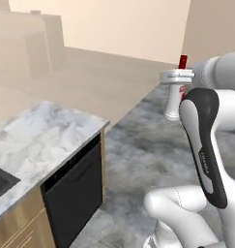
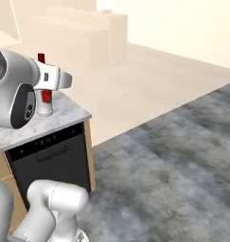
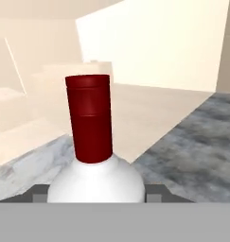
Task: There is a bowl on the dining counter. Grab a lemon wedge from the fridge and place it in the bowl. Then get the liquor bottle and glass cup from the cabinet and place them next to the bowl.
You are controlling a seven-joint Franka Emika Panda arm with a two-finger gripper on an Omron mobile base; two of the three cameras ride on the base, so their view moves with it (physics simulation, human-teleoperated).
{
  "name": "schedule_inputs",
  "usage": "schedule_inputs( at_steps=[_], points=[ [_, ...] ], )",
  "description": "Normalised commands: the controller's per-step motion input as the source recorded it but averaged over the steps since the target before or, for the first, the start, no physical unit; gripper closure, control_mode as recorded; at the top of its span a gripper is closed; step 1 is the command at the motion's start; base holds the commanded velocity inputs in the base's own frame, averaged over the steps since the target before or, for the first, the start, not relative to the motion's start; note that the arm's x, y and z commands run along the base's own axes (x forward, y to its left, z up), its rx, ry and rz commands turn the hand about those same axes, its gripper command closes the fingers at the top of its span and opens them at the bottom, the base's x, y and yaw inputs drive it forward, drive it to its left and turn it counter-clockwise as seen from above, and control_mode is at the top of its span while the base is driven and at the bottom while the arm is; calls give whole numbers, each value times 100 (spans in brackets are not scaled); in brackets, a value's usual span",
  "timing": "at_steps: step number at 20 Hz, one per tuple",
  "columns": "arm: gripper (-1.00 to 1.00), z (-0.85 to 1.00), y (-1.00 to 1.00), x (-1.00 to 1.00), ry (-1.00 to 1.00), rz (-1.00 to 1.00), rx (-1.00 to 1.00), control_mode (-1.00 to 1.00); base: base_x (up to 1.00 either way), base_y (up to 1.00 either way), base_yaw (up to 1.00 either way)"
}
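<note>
From the left base view, nearest is a marble worktop (image 1: pixel 36 140) with a black appliance front (image 1: pixel 73 193) set under it, and the corner of a dark sink (image 1: pixel 0 181) at the edge of the picture. Beyond the arm's dark elbow, the liquor bottle (image 1: pixel 177 94) hangs upright above the grey floor (image 1: pixel 138 150), with the claw (image 1: pixel 178 76) around its shoulder just under the red cap.

The right base view puts the same bottle (image 2: pixel 44 101) against the marble worktop (image 2: pixel 64 116). From this side its base seems to sit over the top's corner, and whether it touches the marble cannot be told. The black appliance front (image 2: pixel 50 158) shows below, with grey floor (image 2: pixel 173 160) and then pale floor farther off.

The hand view gives what neither base camera does: it looks across the bottle's white shoulder (image 3: pixel 95 182) to the red cap (image 3: pixel 89 116) close up. A dark finger tip (image 3: pixel 36 193) stands at either side of the shoulder, so the claw is pinching the bottle. Behind lie marble, pale floor and tan walls.
</note>
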Motion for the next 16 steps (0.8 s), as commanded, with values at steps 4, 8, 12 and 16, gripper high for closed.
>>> schedule_inputs(
  at_steps=[4, 8, 12, 16],
  points=[
    [100, 0, 0, 0, 0, 0, 0, 100, 0, -67, -75],
    [100, 0, 0, 0, 0, 0, 0, 100, 0, -65, -75],
    [100, 0, 0, 0, 0, 0, 0, 100, 2, -53, -73],
    [100, 0, 0, 0, 0, 0, 0, 100, 51, -16, -60]
  ],
)
